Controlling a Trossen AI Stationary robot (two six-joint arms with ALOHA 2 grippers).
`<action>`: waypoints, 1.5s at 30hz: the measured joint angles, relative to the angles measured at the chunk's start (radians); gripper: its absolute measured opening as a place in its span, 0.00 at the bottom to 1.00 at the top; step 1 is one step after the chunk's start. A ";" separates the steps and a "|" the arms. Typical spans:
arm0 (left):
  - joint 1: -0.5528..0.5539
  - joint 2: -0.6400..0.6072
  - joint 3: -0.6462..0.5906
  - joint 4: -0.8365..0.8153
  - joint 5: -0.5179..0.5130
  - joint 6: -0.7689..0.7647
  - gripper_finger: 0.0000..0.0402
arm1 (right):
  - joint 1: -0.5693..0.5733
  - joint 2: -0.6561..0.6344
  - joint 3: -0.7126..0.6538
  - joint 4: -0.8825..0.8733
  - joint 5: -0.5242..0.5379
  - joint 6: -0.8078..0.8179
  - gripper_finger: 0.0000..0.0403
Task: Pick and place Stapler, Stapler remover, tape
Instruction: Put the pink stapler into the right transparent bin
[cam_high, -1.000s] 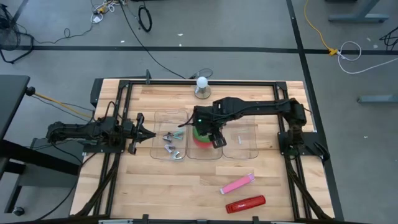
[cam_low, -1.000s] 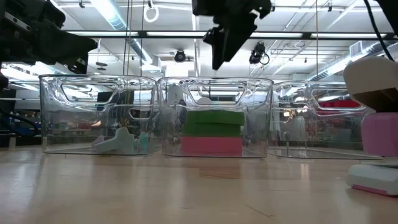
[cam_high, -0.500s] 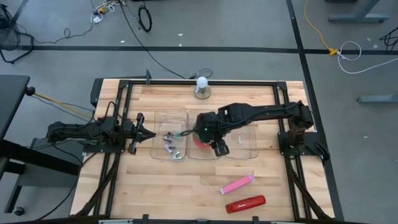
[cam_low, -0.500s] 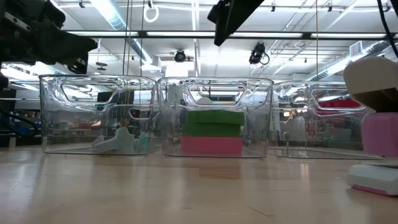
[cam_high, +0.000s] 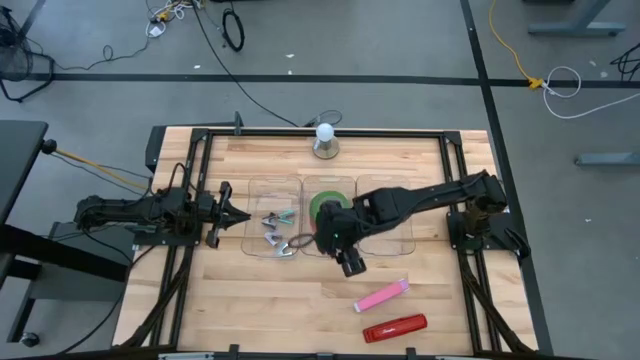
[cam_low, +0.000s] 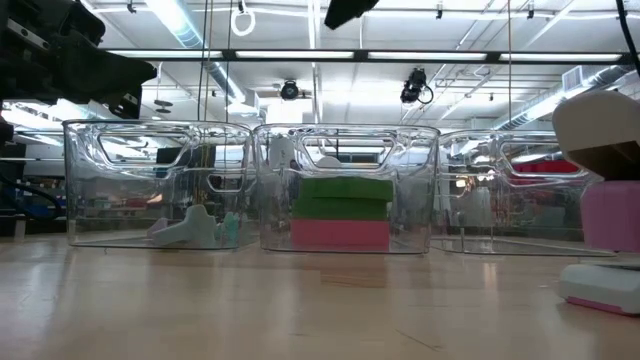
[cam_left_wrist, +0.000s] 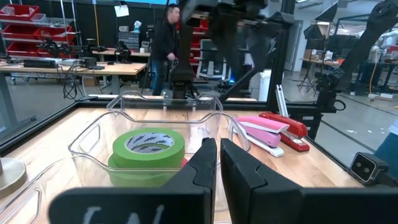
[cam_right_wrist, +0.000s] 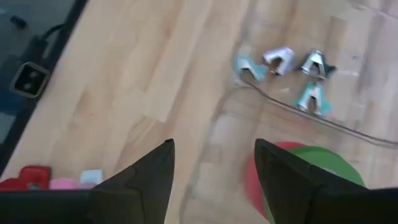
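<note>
A workshop floor with cables surrounds the wooden surface (cam_high: 250, 290). The tape (cam_high: 328, 209) sits in the middle clear bin (cam_high: 345, 182), delivered. The right hand (cam_high: 347, 262), fingers spread and empty, hangs high over the front of the middle bin. The left hand (cam_high: 222, 215) waits pressed together beside the remover bin (cam_high: 258, 186).
</note>
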 joint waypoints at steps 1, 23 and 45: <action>0.000 0.000 0.000 0.000 0.000 0.000 0.06 | 0.011 0.000 0.000 0.000 0.000 -0.006 0.55; 0.000 0.000 0.000 0.000 0.000 0.000 0.06 | 0.295 -0.005 0.000 -0.023 0.001 0.090 0.60; 0.000 0.000 0.000 0.000 0.000 0.000 0.06 | 0.349 -0.129 -0.437 0.086 -0.004 0.174 0.74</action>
